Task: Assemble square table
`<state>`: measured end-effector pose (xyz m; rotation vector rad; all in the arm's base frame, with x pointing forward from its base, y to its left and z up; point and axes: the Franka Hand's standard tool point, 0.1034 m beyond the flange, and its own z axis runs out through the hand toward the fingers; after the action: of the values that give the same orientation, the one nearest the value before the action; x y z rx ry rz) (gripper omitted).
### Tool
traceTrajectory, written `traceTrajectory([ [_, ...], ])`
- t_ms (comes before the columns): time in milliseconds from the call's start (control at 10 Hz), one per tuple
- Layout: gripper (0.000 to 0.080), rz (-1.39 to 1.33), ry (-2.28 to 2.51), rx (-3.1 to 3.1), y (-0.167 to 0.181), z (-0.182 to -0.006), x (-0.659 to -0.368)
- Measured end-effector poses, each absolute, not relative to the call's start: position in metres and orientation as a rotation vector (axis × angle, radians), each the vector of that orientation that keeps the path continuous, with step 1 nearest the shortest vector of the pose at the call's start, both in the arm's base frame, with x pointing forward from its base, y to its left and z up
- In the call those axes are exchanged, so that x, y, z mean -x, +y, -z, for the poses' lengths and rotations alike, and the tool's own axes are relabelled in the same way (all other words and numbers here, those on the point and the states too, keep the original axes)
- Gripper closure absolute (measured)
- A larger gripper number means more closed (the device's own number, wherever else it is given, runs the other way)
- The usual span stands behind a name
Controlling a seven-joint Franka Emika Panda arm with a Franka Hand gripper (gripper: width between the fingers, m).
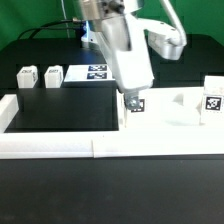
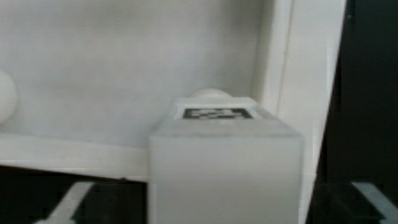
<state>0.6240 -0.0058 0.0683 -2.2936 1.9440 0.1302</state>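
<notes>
Table surface: black, matt, non-reflective. Border rails: white, matt, smooth. Square plate and legs: white plastic, smooth, low sheen. Nearest leg: flat, even faces with a slightly chalky finish. Tag on its side: black-and-white print, matt, paper-like. Arm housing: white moulded plastic, smooth, slight gloss.

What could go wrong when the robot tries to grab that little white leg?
1. The leg stands between the open gripper's fingers with a gap on each side. If they close off-centre, it might tip or twist.
2. The leg stands on the white plate, so a finger might bump the plate and push it.
</notes>
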Motion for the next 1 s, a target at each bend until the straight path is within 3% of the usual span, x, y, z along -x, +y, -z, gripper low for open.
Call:
traceTrajectory([
  [100,0.0191,-0.032,1.677,2.483,-0.006,-0.069,-0.629],
  [300,0.0158,0.003,1.418,2.647,-0.006,-0.068,-0.627],
  [600,0.0151,0.023,1.154,2.776,-0.007,-0.067,-0.627],
  [800,0.0151,0.084,0.572,2.972,0.0,-0.071,-0.631],
  [1000,0.0151,0.117,0.373,3.012,0.003,-0.07,-0.631],
])
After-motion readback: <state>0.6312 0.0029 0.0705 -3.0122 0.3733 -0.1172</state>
